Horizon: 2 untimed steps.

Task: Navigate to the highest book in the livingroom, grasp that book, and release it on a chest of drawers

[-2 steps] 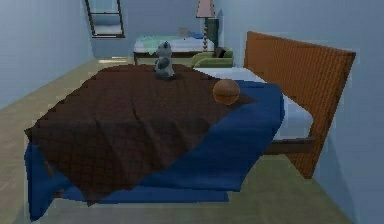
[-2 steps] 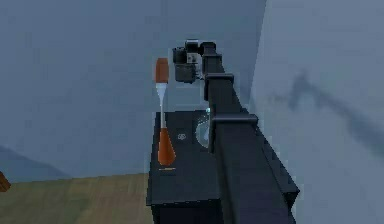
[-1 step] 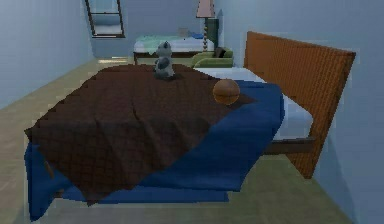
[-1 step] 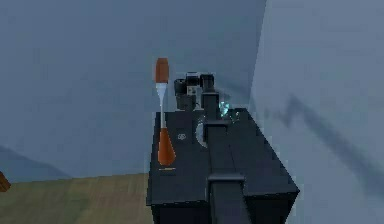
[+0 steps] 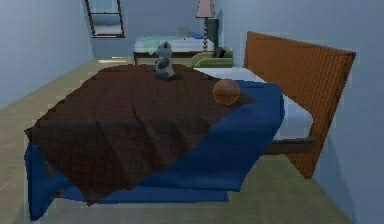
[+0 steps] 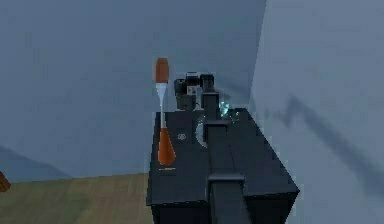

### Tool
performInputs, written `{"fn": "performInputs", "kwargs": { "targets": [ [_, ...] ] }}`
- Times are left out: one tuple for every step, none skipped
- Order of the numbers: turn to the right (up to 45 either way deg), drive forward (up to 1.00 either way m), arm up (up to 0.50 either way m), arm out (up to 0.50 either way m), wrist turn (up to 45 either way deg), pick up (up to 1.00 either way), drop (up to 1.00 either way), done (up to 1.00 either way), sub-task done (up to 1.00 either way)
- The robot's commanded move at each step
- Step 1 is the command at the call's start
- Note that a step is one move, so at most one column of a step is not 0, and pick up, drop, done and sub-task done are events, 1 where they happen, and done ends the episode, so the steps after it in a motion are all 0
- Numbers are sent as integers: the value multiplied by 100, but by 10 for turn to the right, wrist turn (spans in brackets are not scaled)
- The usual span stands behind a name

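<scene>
In the forward view, a bed (image 5: 120, 135) stood nearest, with a brown blanket (image 5: 110, 115) lying over a blue cover (image 5: 235, 150). 1 orange ball (image 5: 226, 92) rested on the blanket near the white sheet (image 5: 292, 118), and a small grey soft toy (image 5: 162, 65) sat farther up the bed. A wooden headboard (image 5: 300, 72) rose at the view's right. Beyond the bed stood a second bed (image 5: 150, 43) carrying small things, with a green armchair (image 5: 216, 60) and a lamp (image 5: 205, 12) just beside it, and a dark frame (image 5: 105, 18) on the far wall.

In the arm side view, the dark arm (image 6: 225, 170) rose over the top of a dark cabinet (image 6: 265, 165) that stood on a wooden floor (image 6: 70, 195). A bat (image 6: 160, 105) with orange ends and a white middle stood upright at the cabinet's left side. A small blue-green thing (image 6: 226, 112) lay on the cabinet top, too small to name. The hand (image 6: 184, 95) sat at the arm's far end, before a blue wall (image 6: 80, 70). How its fingers stood, and whether it held anything, could not be told. Nothing among the small things could be made out as the book.
</scene>
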Motion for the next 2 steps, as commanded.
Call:
{"fn": "performInputs", "kwargs": {
  "targets": [
    [0,0,0,0,0,0,100,0,0],
    [0,0,10,0,0,0,0,0,0]
  ]
}}
